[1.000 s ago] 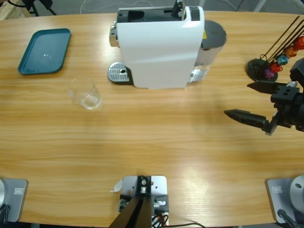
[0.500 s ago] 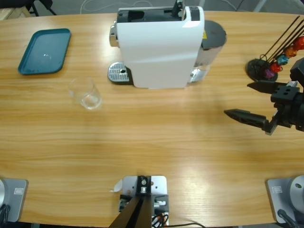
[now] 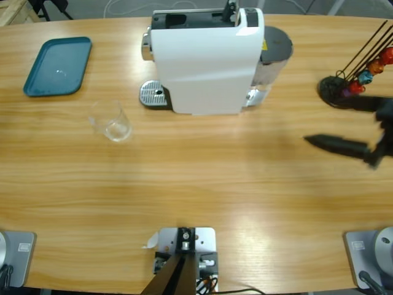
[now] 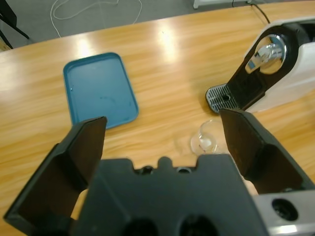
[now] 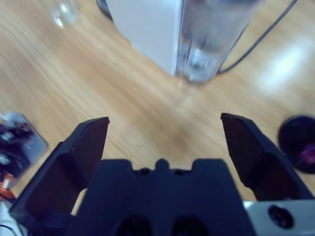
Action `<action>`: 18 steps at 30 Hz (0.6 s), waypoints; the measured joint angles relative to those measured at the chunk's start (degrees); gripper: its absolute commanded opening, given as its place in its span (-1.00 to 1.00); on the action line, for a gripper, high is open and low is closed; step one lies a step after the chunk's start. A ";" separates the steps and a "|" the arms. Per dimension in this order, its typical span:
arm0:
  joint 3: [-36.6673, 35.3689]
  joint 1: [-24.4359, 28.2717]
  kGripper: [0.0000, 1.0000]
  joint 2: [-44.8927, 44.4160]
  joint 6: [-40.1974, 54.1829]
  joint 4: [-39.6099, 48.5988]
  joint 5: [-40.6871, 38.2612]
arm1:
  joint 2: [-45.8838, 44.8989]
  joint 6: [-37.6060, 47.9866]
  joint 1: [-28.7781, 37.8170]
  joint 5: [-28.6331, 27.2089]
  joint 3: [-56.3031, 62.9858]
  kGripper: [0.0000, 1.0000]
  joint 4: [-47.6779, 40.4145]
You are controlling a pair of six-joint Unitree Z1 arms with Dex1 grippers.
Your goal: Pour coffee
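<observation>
Tray (image 3: 57, 66): teal, far left, well apart from the rest.
Glass (image 3: 110, 121): small and clear, standing on open table just left of the drip grate (image 3: 153, 95); probably light, slippery and fragile, so I would take it by the side wall, gently.
Coffee: I cannot see any in the glass.
Coffee machine (image 3: 206, 58): white and bulky, a wall behind the glass.
Left gripper (image 4: 162, 142): jaws spread wide, empty, off to the side of the glass.
Right gripper (image 3: 353, 126): jaws wide apart, empty, beside the capsule stand (image 3: 356, 74).
Room: much free table in front.
</observation>
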 measured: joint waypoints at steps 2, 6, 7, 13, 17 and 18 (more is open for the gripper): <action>0.24 -0.01 0.98 -0.56 0.64 0.00 -0.07 | -0.08 -0.68 0.00 -0.14 -5.63 1.00 3.58; 0.74 -0.48 0.95 -0.54 1.87 -1.21 -0.29 | 3.10 -2.08 -0.01 -1.35 -16.94 0.97 12.58; 1.29 -1.17 0.95 -0.54 2.50 -2.15 -0.29 | 5.09 -2.33 -0.02 -1.44 -19.77 0.93 15.41; 6.77 -3.04 0.95 -0.59 8.02 -9.76 -0.13 | 13.03 1.41 -5.94 -4.93 -25.66 0.71 20.07; 8.95 -3.09 0.95 -0.59 9.31 -12.28 2.20 | 12.88 13.09 -13.61 -12.42 -24.66 0.71 17.01; 9.05 -3.10 0.95 -0.59 9.42 -12.46 3.01 | 12.57 15.07 -15.14 -13.08 -23.99 0.71 16.07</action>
